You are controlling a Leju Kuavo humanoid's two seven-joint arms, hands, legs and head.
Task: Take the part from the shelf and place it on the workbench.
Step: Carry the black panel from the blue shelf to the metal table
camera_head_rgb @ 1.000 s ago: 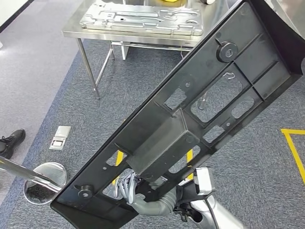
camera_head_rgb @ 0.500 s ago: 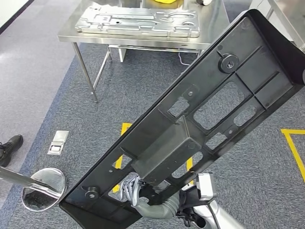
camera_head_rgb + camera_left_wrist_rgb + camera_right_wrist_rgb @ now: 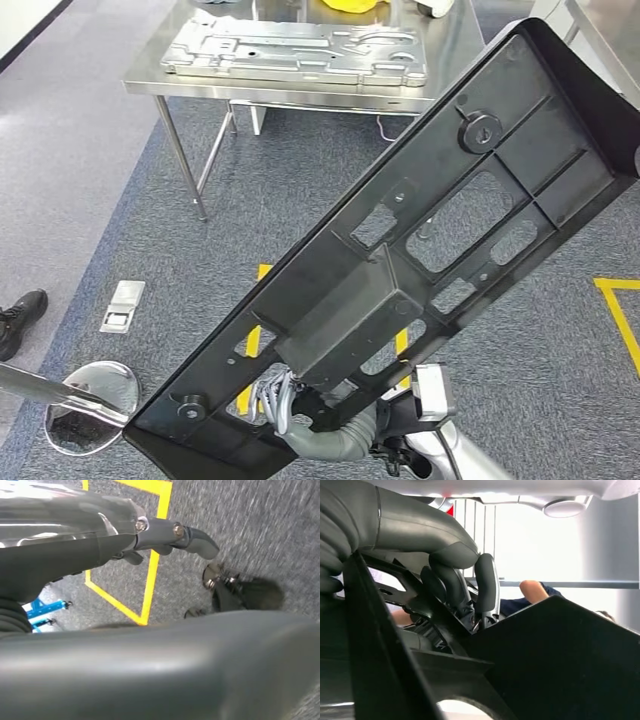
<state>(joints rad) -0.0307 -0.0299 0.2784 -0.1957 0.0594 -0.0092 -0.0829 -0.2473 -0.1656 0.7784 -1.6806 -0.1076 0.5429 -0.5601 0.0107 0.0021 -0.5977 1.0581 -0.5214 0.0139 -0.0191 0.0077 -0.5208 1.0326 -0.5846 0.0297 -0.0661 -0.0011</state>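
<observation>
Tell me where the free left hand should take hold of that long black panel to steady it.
Probably the upper end of the black panel, coming from the robot's left side. The right hand grips it from underneath near that end, so the long upper end hangs out unsupported. The open cutouts and raised ribs there give fingers an edge to hook.

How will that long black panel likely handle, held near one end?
The black panel looks stiff: ribbed, no visible sag. The right hand grips near its lower end, so it probably levers hard and may twist. Many cut-outs suggest it is light for its size.
</observation>
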